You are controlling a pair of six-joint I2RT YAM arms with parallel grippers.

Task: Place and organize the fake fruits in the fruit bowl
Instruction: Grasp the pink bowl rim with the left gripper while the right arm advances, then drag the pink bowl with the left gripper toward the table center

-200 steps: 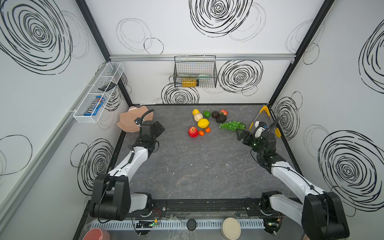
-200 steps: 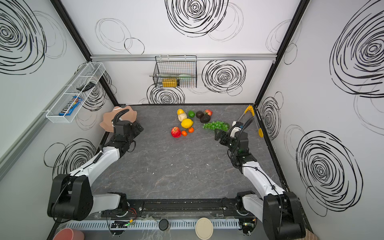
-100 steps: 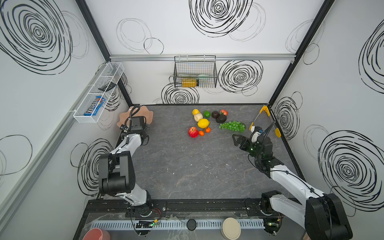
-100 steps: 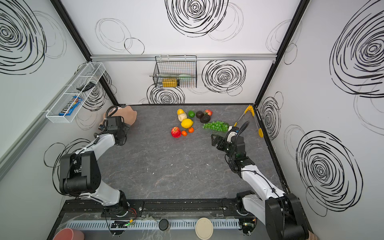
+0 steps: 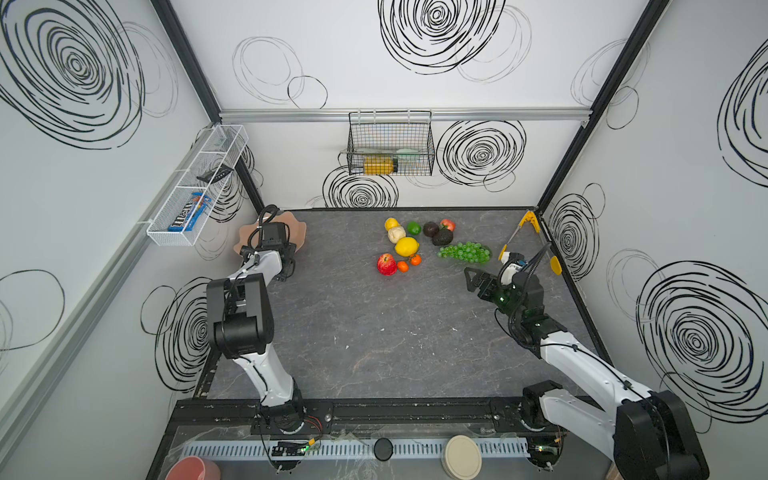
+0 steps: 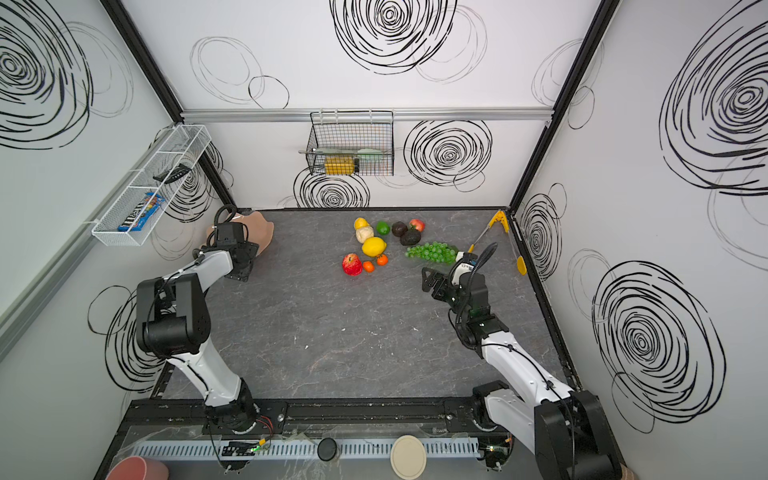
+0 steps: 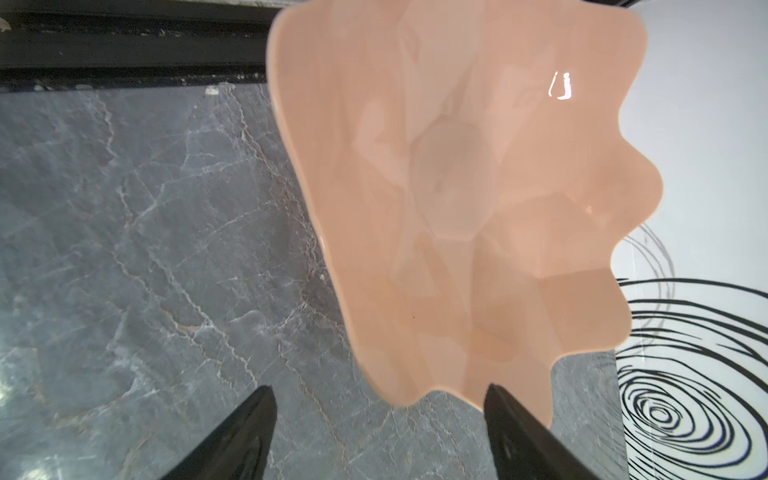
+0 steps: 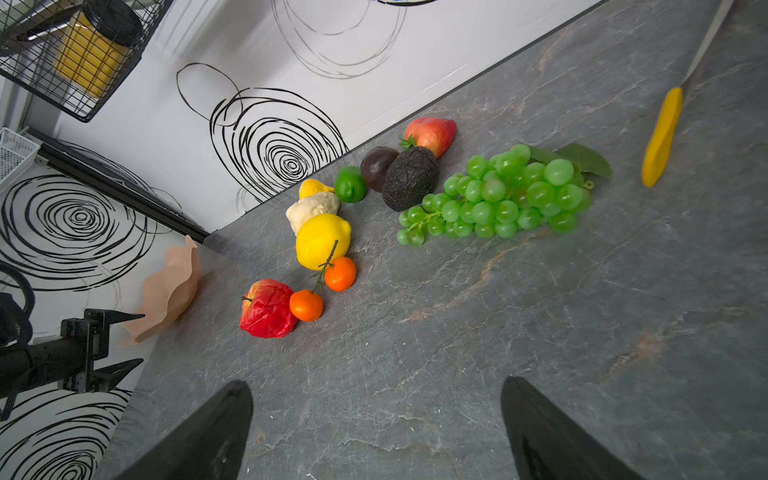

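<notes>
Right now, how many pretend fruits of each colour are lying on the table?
Red: 2, the apple and a red fruit at the back
Orange: 2
Yellow: 2
Cream: 1
Green: 2, the lime and the grape bunch
Dark: 2
Total: 11

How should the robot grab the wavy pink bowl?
Probably by its thin rim. The fruit bowl is far too wide to span, and it sits tilted in the corner. The left gripper faces its near edge, so one finger could slip inside and one outside.
</notes>
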